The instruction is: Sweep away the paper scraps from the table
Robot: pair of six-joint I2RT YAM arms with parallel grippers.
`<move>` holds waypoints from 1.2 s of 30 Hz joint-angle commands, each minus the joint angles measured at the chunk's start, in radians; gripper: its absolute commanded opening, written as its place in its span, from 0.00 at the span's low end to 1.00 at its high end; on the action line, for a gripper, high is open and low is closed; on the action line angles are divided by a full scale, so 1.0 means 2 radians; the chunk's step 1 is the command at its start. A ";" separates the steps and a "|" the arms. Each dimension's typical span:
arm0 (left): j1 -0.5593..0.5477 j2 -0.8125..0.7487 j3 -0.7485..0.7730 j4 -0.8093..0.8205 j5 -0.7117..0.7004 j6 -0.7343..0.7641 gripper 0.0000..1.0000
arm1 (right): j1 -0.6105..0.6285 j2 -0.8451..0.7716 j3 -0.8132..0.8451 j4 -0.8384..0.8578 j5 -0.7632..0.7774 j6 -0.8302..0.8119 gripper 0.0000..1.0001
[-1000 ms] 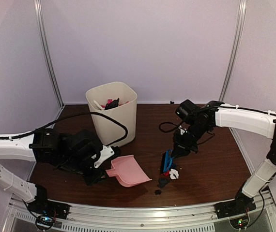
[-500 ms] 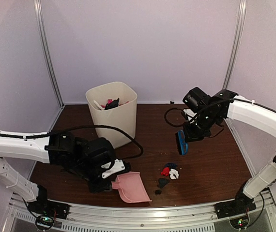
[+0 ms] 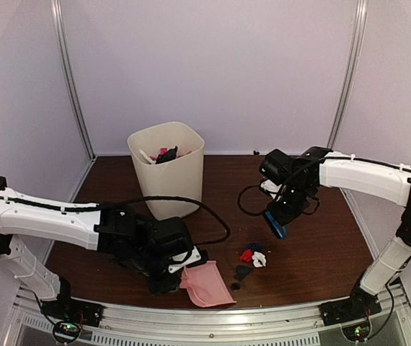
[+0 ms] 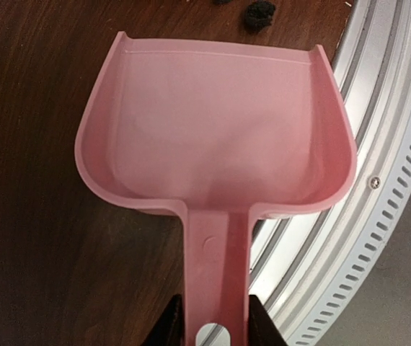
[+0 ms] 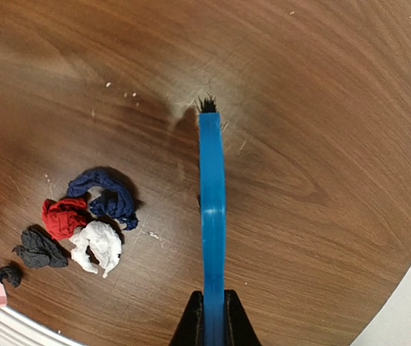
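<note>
A small pile of paper scraps [image 3: 252, 258] lies on the brown table [image 3: 314, 238] right of centre: dark blue [image 5: 104, 194], red [image 5: 63, 217], white [image 5: 97, 244] and black [image 5: 38, 248] wads. My left gripper [image 4: 213, 324] is shut on the handle of the pink dustpan [image 4: 216, 122], which lies near the table's front edge, left of the pile [image 3: 207, 283]. My right gripper [image 5: 213, 317] is shut on the blue brush [image 5: 212, 216] and holds it over the table to the right of and beyond the scraps [image 3: 275, 219].
A cream waste bin [image 3: 166, 169] with scraps inside stands at the back left of centre. The silver front rail [image 4: 378, 180] runs right beside the dustpan. A black cable loops in the air over the table from the left arm [image 3: 213, 223].
My left gripper has slid the dustpan right and toward the front edge, nearer the scraps. My right gripper lifted the brush off the pile, then brought it back down.
</note>
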 commanded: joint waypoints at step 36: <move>-0.006 0.083 0.023 0.073 -0.045 -0.052 0.00 | 0.107 0.039 -0.048 0.052 -0.238 0.031 0.00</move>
